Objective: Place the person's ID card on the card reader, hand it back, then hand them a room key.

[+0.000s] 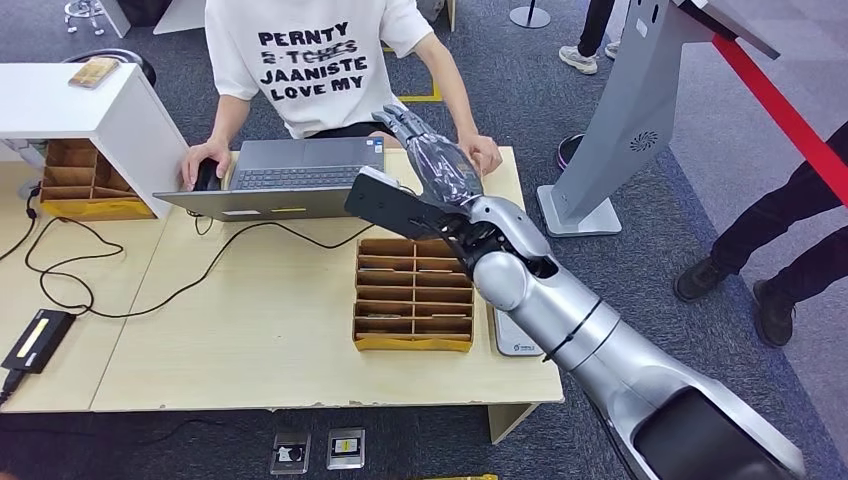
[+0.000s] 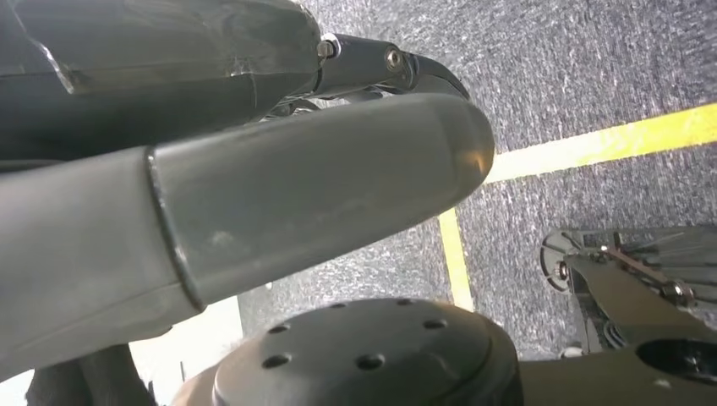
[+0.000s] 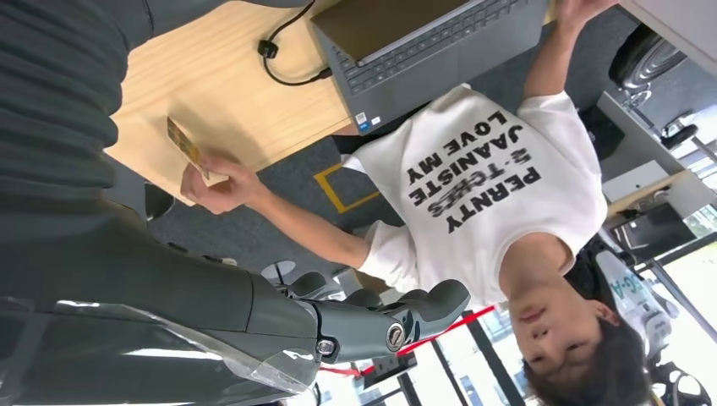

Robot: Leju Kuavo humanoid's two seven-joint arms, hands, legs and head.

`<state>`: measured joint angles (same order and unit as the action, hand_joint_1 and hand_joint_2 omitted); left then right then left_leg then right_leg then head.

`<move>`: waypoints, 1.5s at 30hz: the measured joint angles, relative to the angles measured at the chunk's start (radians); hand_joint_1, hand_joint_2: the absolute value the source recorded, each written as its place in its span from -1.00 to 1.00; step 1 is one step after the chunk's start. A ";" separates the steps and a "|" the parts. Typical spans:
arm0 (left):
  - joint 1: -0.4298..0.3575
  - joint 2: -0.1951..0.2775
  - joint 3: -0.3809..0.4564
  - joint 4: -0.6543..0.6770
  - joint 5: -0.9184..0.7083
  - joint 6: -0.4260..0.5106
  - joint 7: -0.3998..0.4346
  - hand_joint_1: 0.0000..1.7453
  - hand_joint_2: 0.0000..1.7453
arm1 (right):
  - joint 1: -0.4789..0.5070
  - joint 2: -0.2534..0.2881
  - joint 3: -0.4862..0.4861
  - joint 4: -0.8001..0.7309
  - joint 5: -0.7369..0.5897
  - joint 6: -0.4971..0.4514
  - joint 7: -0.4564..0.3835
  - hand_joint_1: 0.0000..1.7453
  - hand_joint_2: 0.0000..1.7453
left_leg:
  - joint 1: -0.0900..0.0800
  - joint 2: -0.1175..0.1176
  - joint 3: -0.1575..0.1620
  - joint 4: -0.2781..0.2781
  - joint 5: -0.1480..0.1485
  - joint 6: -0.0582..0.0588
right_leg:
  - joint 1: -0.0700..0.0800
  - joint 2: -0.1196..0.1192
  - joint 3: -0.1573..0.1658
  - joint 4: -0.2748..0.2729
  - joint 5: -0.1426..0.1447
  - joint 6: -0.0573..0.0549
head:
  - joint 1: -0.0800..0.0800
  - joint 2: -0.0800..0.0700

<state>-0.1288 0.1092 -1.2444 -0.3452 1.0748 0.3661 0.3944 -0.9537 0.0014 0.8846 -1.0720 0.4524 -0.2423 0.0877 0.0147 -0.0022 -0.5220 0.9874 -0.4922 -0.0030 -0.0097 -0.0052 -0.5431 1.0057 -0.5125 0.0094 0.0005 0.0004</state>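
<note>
ID card (image 3: 184,145) sits pinched in the person's hand (image 3: 216,180) at the far edge of the bench (image 1: 270,330), as the right wrist view shows; in the head view that same hand lies just behind the robot's raised right hand (image 1: 432,152), and the card itself cannot be made out there. The right hand reaches forward over the bench toward the person, its dark fingers (image 3: 397,311) stretched out and a little apart, with nothing between them and no contact with the card. The left hand (image 2: 254,203) appears close up in its own wrist view, over grey carpet with a yellow line; whether its fingers are spread or curled I cannot tell, and nothing is seen in it. The person in a white printed T-shirt (image 1: 312,60) sits across the bench behind an open laptop (image 1: 285,180), their other hand resting on a mouse (image 1: 207,176). A cardboard tray of slotted compartments (image 1: 413,296) stands on the bench beneath the right forearm, and a flat grey device (image 1: 515,338) lies just beside it, partly hidden by the arm. A second slotted cardboard tray (image 1: 85,180) sits under a white shelf (image 1: 70,100) to the left, and a black cable (image 1: 130,290) trails across the bench.
</note>
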 joint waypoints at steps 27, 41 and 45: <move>-0.001 0.059 -0.087 -0.158 0.127 0.056 0.003 -1.00 -1.00 | 0.230 -0.110 -0.023 -0.363 0.139 -0.119 0.117 -1.00 1.00 | 0.000 0.001 0.001 0.000 0.000 0.000 | 0.000 0.002 0.000 0.000 0.000 0.000 | 0.000 0.000; -0.001 0.061 -0.088 -0.165 0.172 0.066 -0.031 -1.00 -1.00 | 0.366 -0.184 -0.068 -0.475 0.187 -0.141 0.179 -1.00 1.00 | 0.000 0.001 0.001 0.000 0.000 0.000 | 0.000 0.002 0.000 0.000 0.000 0.000 | 0.000 0.000; -0.001 0.061 -0.088 -0.162 0.178 0.064 -0.037 -1.00 -1.00 | 0.393 -0.205 -0.070 -0.490 0.199 -0.141 0.190 -1.00 1.00 | 0.000 0.001 0.001 0.000 0.000 0.000 | 0.000 0.002 0.000 0.000 0.000 0.000 | 0.000 0.000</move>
<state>-0.1298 0.1705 -1.3321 -0.5075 1.2528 0.4300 0.3575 -0.5604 -0.2033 0.8141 -1.5617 0.6512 -0.3834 0.2776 0.0147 -0.0008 -0.5210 0.9877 -0.4923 -0.0030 -0.0097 -0.0037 -0.5432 1.0054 -0.5125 0.0094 0.0004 0.0004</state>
